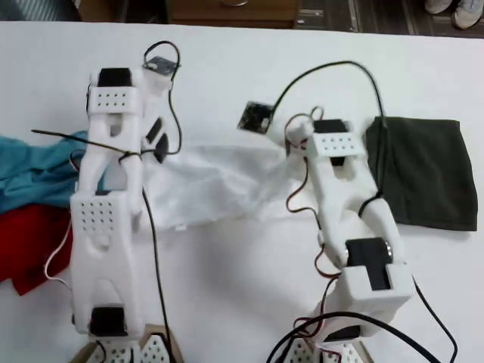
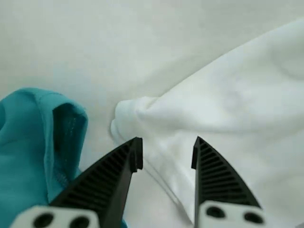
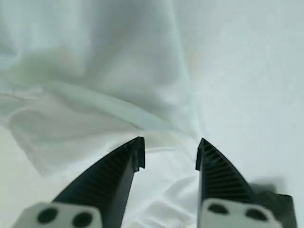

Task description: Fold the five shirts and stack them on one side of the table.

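A white shirt [image 1: 219, 181] lies crumpled across the middle of the table between the two arms. My left gripper [image 2: 166, 154] is open just above the shirt's left end [image 2: 213, 118], with a fold of white cloth between its black fingers [image 2: 114, 175]. My right gripper [image 3: 168, 154] is open over the shirt's right end [image 3: 95, 95], its fingers [image 3: 213, 175] straddling a white hem. A dark green shirt [image 1: 423, 170] lies folded at the right side. A teal shirt [image 1: 38, 170] and a red shirt [image 1: 30, 242] lie bunched at the left edge; the teal shirt [image 2: 33, 142] sits beside the left gripper.
The white tabletop [image 1: 242, 295] is bare in front of the shirts. Black and red cables [image 1: 155, 249] trail over both arms. A small black camera module [image 1: 255, 117] sits behind the white shirt. The table's far edge [image 1: 227, 24] borders a dark floor.
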